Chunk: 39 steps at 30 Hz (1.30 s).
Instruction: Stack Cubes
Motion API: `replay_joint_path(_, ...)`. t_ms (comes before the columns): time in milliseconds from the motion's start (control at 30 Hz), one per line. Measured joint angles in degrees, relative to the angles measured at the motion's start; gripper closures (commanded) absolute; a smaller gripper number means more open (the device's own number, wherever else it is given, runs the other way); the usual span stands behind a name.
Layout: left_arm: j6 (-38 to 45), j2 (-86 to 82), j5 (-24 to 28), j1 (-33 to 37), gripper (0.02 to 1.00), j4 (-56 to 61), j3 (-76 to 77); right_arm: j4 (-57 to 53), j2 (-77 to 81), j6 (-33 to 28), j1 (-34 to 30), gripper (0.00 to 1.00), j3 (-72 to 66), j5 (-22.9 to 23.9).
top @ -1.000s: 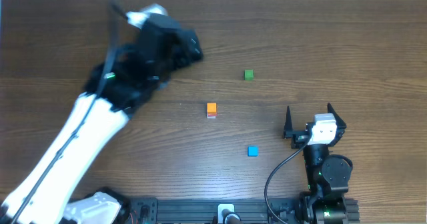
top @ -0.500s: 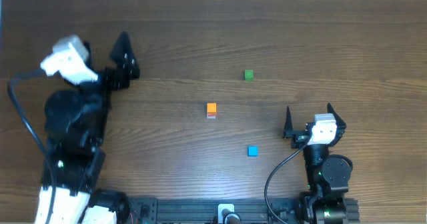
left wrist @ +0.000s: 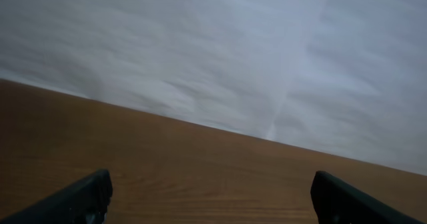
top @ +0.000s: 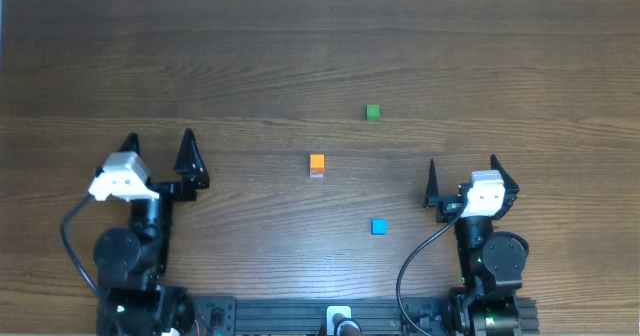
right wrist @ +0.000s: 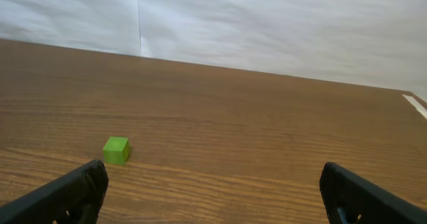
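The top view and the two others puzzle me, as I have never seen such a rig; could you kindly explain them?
Two robot arms stand at a wooden table. The top view looks straight down; the other two come from cameras on each arm's wrist, looking out past its two fingers. The left hand and right hand are both open and hold nothing. On the table lie a green cube, a blue cube and an orange cube with a pinkish sliver showing at its edge.

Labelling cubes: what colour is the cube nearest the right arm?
The cube is blue, clearest in the top view.
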Motion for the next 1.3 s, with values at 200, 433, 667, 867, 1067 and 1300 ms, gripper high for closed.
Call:
replay_joint_path(200, 2.5, -7.1, 3.5, 2.0, 0.058, 1.0, -5.8, 0.0, 0.0, 0.0, 0.0, 0.007, 0.0, 0.0)
replay_joint_path(433, 5.2, -9.8, 5.6, 2.4, 0.053, 1.1, -7.5, 0.0, 0.0, 0.0, 0.0, 0.007, 0.0, 0.0)
replay_joint_path(667, 6.3, -11.8, 6.6, 2.4, 0.018, -4.9, -8.5, 0.0, 0.0, 0.0, 0.0, 0.007, 0.0, 0.0)
replay_joint_path(867, 6.3, -12.7, 7.0, 2.4, 0.018, -11.8, -8.6, 0.0, 0.0, 0.0, 0.0, 0.007, 0.0, 0.0)
replay_joint_path(1067, 6.5, -12.7, 7.0, 2.4, 0.018, -11.8, -8.6, 0.0, 0.0, 0.0, 0.0, 0.009, 0.0, 0.0)
replay_joint_path(1300, 6.5, -12.7, 7.0, 2.3, 0.018, -11.8, -8.6, 0.0, 0.0, 0.0, 0.0, 0.009, 0.0, 0.0)
